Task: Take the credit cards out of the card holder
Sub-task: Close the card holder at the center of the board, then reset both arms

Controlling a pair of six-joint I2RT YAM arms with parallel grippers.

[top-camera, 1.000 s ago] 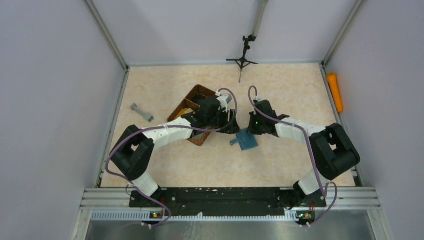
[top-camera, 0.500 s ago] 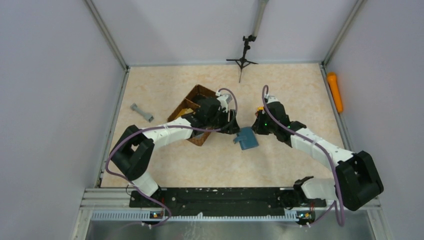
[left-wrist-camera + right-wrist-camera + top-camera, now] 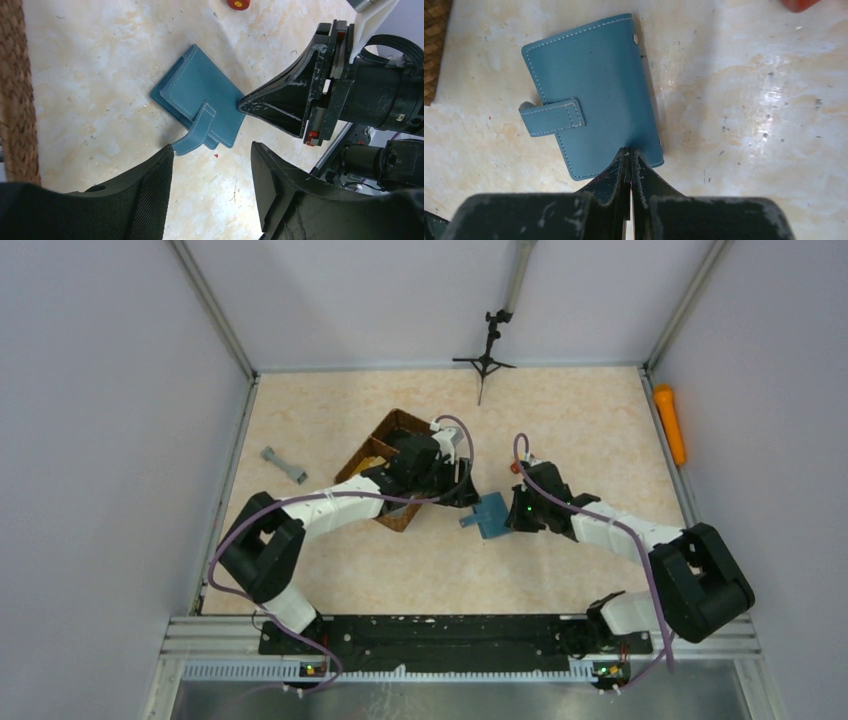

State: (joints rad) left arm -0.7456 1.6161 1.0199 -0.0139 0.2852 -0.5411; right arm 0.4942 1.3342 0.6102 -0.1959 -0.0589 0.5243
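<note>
Two things could easily go sideways here, tbh. The card holder (image 3: 492, 517) is lying folded shut on the table (image 3: 560, 420) in the middle of the overhead frame, just right of the woven basket (image 3: 395, 425), and no cards can be seen.

The right tool (image 3: 628, 152) is fully closed with nothing clamped in it. Its tips are pressed onto the holder's bottom edge in the right wrist frame, so the thing is being pinned, not held. The left tool (image 3: 212, 146) is open and empty, and the free end of the strap (image 3: 197, 131) is poking out just beside one of its fingers, lower middle of the left wrist frame. The strap looks undone.

Risk one: the holder is pinned at a single narrow spot. If the strap gets tugged, the whole holder could be swivelled around that spot or dragged out from under it on the smooth table.

Risk two: the strap is thin and sits low, so it could be missed or the table scraped.

Both tools are also crowded together, so a knock between them can't be ruled out.
</note>
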